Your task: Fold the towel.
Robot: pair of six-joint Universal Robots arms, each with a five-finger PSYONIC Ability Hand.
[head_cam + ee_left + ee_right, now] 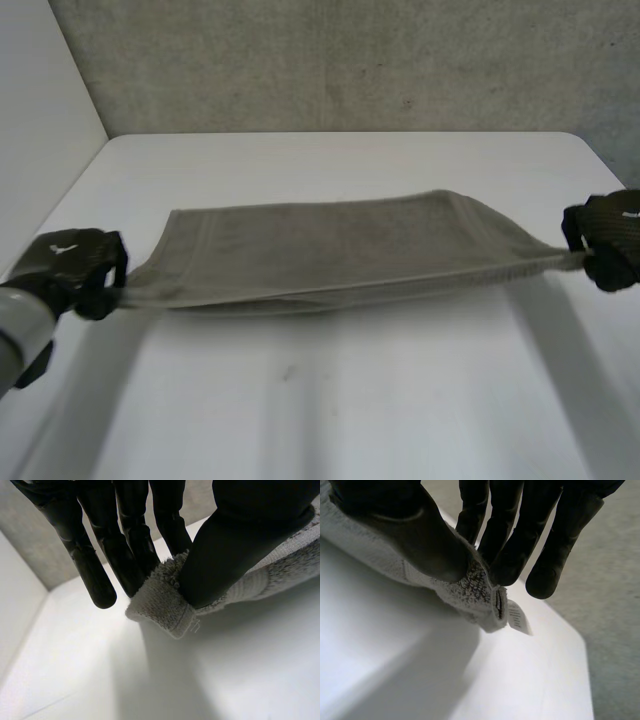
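Locate the left hand [75, 265] at the left end of the towel [330, 245], thumb clamped over a corner and pressing it against the fingers [135, 565] behind; treat one outer finger as straight and free beside the cloth. Follow the towel rightward: long axis running side to side across the tabletop [330, 410], near long edge pulled taut and raised between the two hands, far part sloping back and down toward the tabletop, contact there not decidable. Find the right hand [605, 240] at the opposite end, thumb likewise pinching the corner against the fingers, with a small white label [518, 617] hanging from that corner. Judge the coming move as turning on one relation: towel lying inward from each hand along the line joining them, neither hand nearer than the other. Expect, therefore, a joint lowering of both corners onto the tabletop, with equal tension. Use the head view for the full span and sag; use the wrist views for the pinch itself, the hem and the label, unreadable from above.
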